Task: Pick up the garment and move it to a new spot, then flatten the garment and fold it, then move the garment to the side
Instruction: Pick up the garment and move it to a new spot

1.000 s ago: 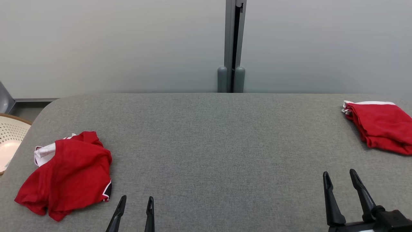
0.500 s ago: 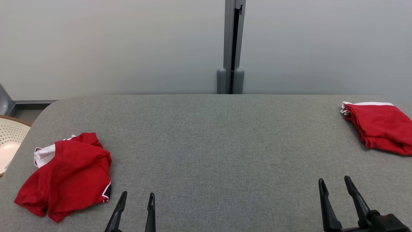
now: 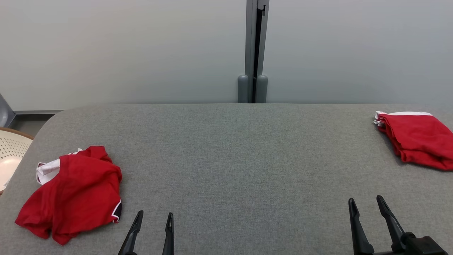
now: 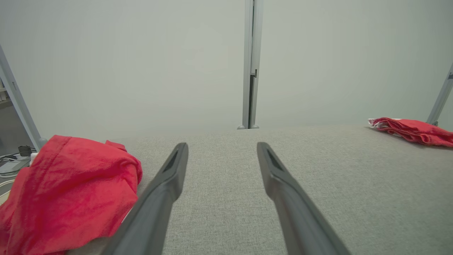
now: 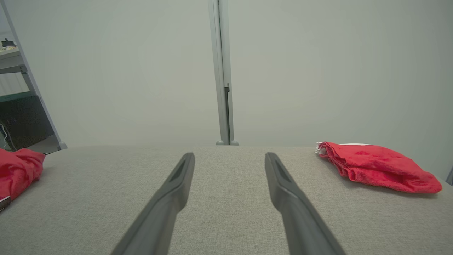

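Tabletop [image 3: 230,159]: one, grey cloth; its near edge and right end are cut off in the head view.
Garments: two, both red with white trim.
Crumpled garment [image 3: 74,193]: near left of the tabletop, just left of the left hand; lower folds hidden.
Folded garment [image 3: 417,141]: far right, cut by the frame edge; layers hard to count.
Basket [image 3: 12,148]: one, pale, perforated, beyond the tabletop's left end, mostly cut off.
Hands: two, left hand [image 3: 155,213] and right hand [image 3: 365,199]; fingers apart, holding nothing, wrists cut off.
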You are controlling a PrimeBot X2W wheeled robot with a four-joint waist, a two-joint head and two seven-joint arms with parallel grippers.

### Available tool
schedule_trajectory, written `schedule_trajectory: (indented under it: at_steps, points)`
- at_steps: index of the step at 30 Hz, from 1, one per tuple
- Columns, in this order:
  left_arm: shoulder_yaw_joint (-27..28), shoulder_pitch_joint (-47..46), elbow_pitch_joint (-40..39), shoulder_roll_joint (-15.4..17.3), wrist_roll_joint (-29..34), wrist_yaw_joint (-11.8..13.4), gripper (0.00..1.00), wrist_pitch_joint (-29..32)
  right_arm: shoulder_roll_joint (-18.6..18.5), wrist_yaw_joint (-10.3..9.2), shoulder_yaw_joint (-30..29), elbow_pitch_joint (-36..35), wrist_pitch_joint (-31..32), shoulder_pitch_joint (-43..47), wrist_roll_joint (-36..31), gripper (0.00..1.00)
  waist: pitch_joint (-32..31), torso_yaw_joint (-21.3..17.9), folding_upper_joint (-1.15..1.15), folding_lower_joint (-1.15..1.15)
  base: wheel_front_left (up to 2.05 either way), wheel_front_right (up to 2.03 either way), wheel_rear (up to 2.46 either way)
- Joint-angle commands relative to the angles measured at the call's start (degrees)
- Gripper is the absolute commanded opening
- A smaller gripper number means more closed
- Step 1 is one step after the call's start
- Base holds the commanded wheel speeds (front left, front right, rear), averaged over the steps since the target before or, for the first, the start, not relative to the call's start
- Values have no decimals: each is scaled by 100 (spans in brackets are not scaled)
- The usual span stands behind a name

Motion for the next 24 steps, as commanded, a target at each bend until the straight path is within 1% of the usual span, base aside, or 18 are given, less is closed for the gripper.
schedule_trajectory:
  at_steps: [1, 6, 10, 16, 24]
  points:
    - [6, -86, 12, 18, 34, -20, 100, 1, 3, -14, -11, 6, -3, 41, 30, 100, -4, 1, 0, 0, 0, 0, 0]
    - [14, -88, -11, 18, 20, -20, 100, 1, 9, -14, 32, 50, -3, 46, 41, 100, 8, -2, 0, 0, 0, 0, 0]
    - [-18, -145, -42, 19, 11, -29, 100, 1, 9, -14, 60, 62, -3, 58, 53, 100, 63, 208, 0, 0, 0, 0, 0]
    - [-3, -184, -103, 19, -35, -6, 100, 1, -6, -14, 268, 43, -3, 111, 60, 100, 130, 887, 0, 0, 0, 0, 0]
    - [40, -75, -175, 18, 36, 3, 100, 1, 29, -14, 476, 23, -3, 40, 153, 100, 152, 2010, 0, 0, 0, 0, 0]
